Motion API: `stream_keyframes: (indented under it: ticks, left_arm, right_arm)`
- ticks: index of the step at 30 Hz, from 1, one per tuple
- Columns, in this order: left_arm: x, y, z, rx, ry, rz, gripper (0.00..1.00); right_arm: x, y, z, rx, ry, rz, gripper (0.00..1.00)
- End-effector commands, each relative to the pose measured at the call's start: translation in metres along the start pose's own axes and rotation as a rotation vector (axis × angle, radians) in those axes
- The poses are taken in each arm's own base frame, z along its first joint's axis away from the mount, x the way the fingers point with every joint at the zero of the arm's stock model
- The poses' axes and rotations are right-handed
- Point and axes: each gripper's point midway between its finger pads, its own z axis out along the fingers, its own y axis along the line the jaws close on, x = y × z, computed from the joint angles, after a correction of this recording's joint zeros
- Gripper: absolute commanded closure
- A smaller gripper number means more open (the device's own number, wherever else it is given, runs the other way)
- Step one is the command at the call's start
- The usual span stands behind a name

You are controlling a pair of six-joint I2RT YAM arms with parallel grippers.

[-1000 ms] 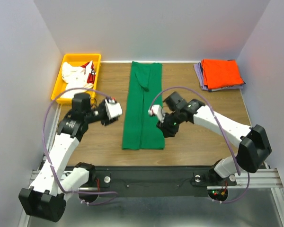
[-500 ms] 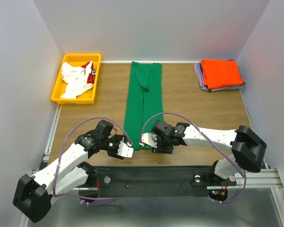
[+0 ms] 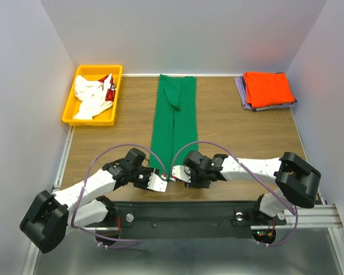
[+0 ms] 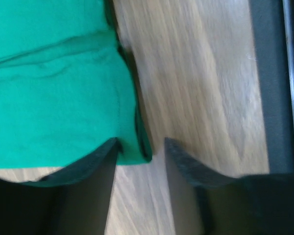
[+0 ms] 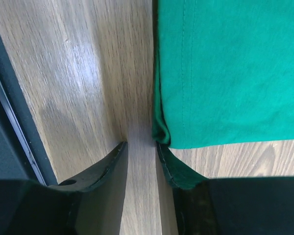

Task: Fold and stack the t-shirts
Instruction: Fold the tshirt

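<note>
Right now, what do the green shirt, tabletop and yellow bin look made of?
Green shirt: matte soft cloth, maybe cotton; stitched hem, soft creases.
Tabletop: wood or wood-look laminate; visible grain, slight sheen.
Yellow bin: likely rigid plastic; smooth, uniform colour, moulded rim.

No legible text, labels, brands or numbers on anything here.

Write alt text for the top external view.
Two robot arms reach inward, left claw and right claw low at the near end of a long folded green shirt on a wooden table. A yellow bin of white and red shirts sits back left; an orange shirt lies on a lavender one back right.
</note>
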Motion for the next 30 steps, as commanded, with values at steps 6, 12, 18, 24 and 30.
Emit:
stream_keyframes:
  ticks: [6, 12, 18, 24, 30]
  left_arm:
    - [0.010, 0.017, 0.002, 0.003, 0.093, -0.050, 0.68]
    - [0.012, 0.018, 0.005, 0.026, 0.117, -0.082, 0.92]
    - [0.010, 0.017, 0.004, 0.021, 0.101, -0.073, 1.00]
    - [0.009, 0.012, 0.004, 0.037, 0.093, -0.077, 1.00]
    - [0.007, 0.014, 0.005, 0.040, 0.087, -0.082, 1.00]
  right_arm:
    - [0.016, 0.002, 0.021, 0.039, 0.023, 0.010, 0.78]
    - [0.018, -0.006, 0.017, 0.093, 0.019, 0.040, 0.97]
    - [0.000, -0.016, -0.007, 0.155, -0.066, 0.072, 0.91]
    - [-0.016, -0.002, -0.034, 0.066, -0.122, 0.058, 0.56]
    - [-0.019, -0.013, -0.035, 0.117, -0.132, 0.023, 0.52]
